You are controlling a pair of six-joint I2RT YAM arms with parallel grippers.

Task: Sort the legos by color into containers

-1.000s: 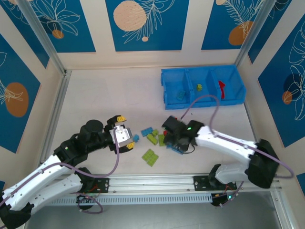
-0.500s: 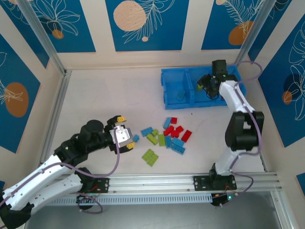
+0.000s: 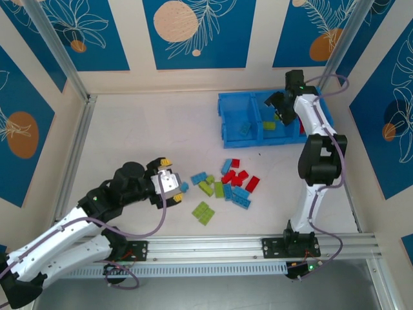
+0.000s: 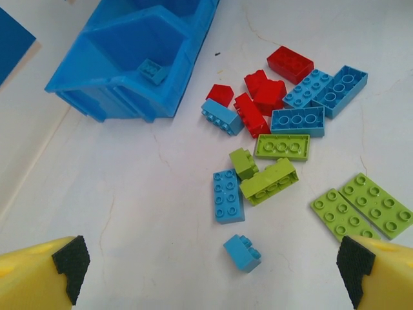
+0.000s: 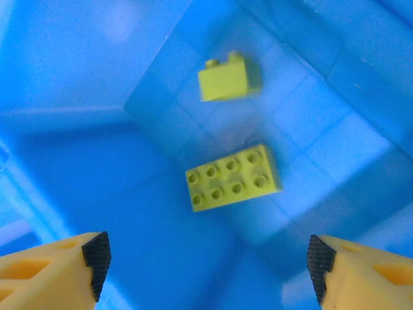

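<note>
White tabletop (image 3: 148, 129) carries scattered legos (image 4: 268, 182), likely light, rigid and slick, best pinched across their flat sides; left gripper (image 4: 210, 261) and right gripper (image 5: 208, 257) both gape empty.

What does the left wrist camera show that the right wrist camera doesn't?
Left wrist: loose legos in red, blue and green scattered on the table, and the blue bin seen from outside, one blue brick inside. Right wrist: two lime green bricks lying in a compartment of that bin, seen from above. Both: the blue bin, plus yellow left fingers or right fingers, spread open and empty.
</note>
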